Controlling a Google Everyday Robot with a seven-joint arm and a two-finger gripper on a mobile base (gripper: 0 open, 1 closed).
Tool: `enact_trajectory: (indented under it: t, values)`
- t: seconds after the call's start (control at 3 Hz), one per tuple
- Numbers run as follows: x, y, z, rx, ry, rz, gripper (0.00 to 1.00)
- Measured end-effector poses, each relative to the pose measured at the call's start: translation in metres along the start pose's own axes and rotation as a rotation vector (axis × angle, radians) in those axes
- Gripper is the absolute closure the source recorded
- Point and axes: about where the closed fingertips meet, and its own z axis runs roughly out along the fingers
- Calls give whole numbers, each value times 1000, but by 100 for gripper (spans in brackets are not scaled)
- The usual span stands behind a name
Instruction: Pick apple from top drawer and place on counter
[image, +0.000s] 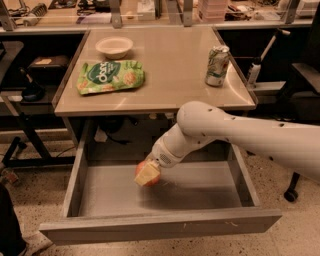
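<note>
The top drawer (100, 197) stands pulled out below the counter (170, 60). My white arm reaches down from the right into the drawer. My gripper (147, 175) is over the drawer's middle, a little left of centre, and is shut on the red-orange apple (143, 166). A pale yellowish finger (148, 176) covers most of the apple, so only its reddish upper left and lower right edges show. The apple hangs just above the grey drawer bottom.
On the counter lie a green snack bag (110, 76) at the left, a pale bowl (114, 47) behind it and a soda can (217, 65) at the right. Desks, cables and a chair base (290, 194) surround the drawer unit.
</note>
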Motion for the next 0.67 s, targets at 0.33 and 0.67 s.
enact_trajectory:
  t: [0.33, 0.67]
  values:
    - [-18, 2, -25, -13, 1, -3, 100]
    - [-44, 2, -59, -8, 4, -42, 100]
